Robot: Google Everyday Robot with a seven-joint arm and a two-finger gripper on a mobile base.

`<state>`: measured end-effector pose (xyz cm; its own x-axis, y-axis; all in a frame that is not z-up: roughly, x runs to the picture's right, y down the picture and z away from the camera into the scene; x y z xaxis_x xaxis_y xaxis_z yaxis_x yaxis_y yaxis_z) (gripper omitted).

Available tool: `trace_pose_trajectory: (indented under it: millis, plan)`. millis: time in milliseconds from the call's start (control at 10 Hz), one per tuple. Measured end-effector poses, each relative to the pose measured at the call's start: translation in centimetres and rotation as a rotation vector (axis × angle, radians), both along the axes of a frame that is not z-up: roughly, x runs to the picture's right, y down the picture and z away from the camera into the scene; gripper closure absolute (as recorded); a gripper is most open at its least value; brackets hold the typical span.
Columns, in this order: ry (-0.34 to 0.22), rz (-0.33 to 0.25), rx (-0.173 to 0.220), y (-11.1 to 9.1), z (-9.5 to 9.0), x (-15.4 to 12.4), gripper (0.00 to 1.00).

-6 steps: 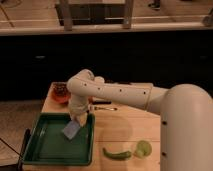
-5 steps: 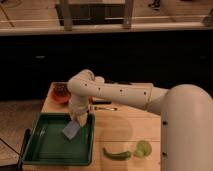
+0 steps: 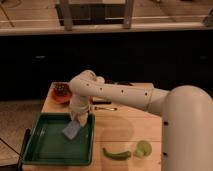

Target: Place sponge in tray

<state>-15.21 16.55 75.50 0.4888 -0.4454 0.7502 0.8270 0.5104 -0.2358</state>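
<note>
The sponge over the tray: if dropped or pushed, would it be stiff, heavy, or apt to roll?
Probably light: the sponge hangs tilted from the tool, shut on its top edge above the green tray. It looks flat, so likely soft but not floppy. Being flat and rectangular, it should not roll.

Almost nothing has moved - the gripper [image 3: 78,119], clamped on the sponge [image 3: 71,130] over the tray's [image 3: 47,148] right half, shows no shift that can be made out.
</note>
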Motion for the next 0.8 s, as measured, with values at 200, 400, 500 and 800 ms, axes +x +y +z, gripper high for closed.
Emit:
trace_pose_trajectory:
  millis: [200, 400, 500, 800]
  plan:
    - [-0.021, -0.011, 0.000, 0.05, 0.11, 0.02, 0.87]
    - [-0.034, -0.015, 0.001, 0.04, 0.13, -0.08, 0.83]
    - [-0.040, -0.019, 0.001, 0.02, 0.17, -0.07, 0.81]
    - [-0.064, -0.034, 0.002, 0.02, 0.27, -0.09, 0.81]
